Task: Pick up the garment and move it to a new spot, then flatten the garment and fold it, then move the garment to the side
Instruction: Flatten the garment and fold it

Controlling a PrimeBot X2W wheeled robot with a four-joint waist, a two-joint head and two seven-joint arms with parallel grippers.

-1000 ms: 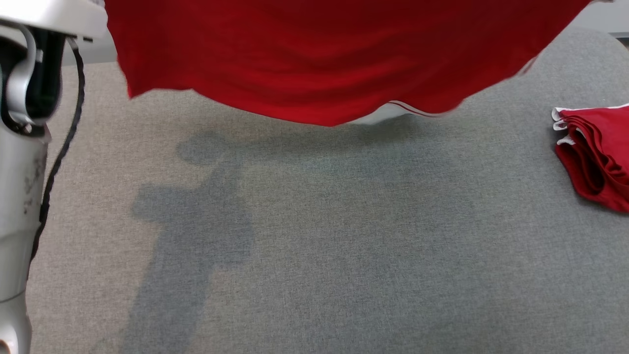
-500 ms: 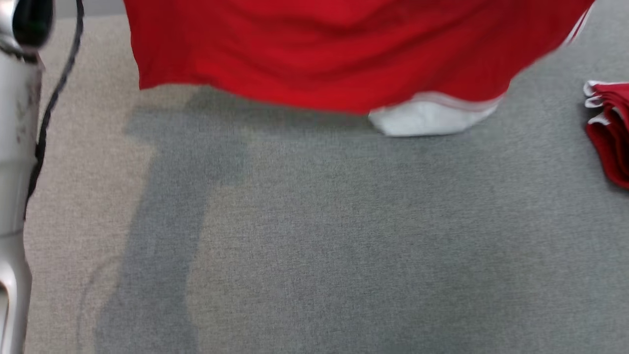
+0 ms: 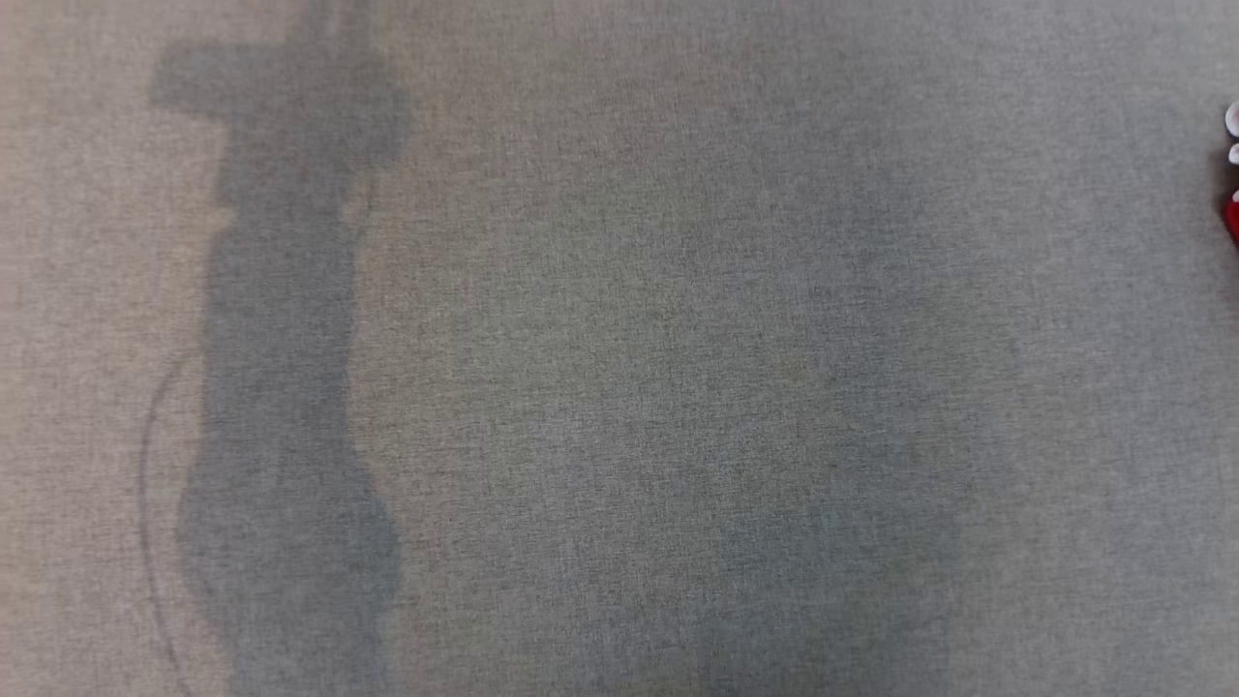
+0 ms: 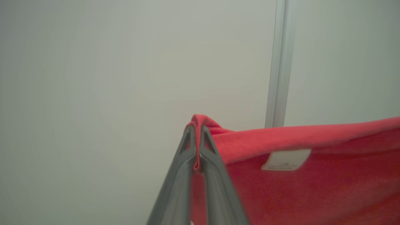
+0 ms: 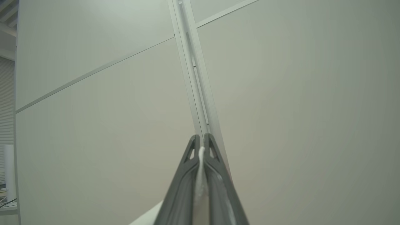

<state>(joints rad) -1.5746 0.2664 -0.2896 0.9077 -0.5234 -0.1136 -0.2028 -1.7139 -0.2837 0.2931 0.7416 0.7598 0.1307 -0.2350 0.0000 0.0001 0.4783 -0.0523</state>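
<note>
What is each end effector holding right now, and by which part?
The left end effector pinches the red garment at a bunched top corner; right end effector pinches white fabric.

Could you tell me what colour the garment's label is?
White label; best in the left wrist view.

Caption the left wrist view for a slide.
Left gripper shut on a bunched edge of the red garment, pale wall behind.

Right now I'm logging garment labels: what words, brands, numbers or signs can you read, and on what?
White tag on the red garment: faint print, too blurred to read.
Nothing else legible.
</note>
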